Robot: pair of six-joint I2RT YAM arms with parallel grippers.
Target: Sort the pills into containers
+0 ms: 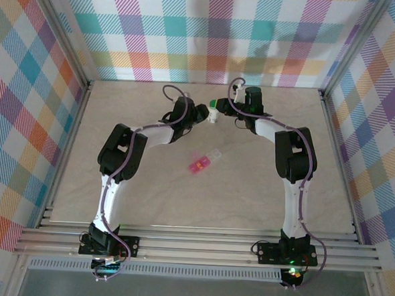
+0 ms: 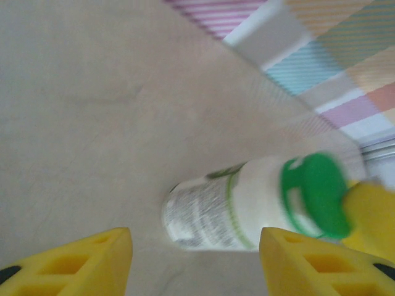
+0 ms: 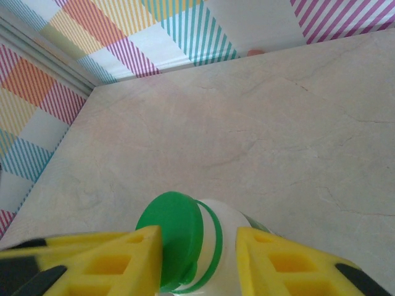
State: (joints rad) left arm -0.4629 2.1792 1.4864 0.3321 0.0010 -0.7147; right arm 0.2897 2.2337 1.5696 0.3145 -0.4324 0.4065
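A small white bottle [image 1: 214, 115] with a green cap [image 3: 170, 237] is tilted at the back middle of the table. My right gripper [image 3: 197, 237] is shut on its top, one finger on the cap and the other on the white shoulder; it also shows from above [image 1: 225, 105]. My left gripper [image 2: 194, 237] is open, and the bottle's printed body [image 2: 216, 209] lies crosswise just beyond its fingertips. In the left wrist view a right finger [image 2: 373, 213] presses the cap [image 2: 318, 194]. The pink pill box [image 1: 198, 165] lies mid-table. No pills can be made out.
Plaid walls [image 1: 191, 33] close the table [image 1: 147, 198] at the back and both sides. A clear piece [image 1: 215, 154] sits at the pill box's far end. A small orange spot [image 3: 255, 52] lies at the foot of the back wall.
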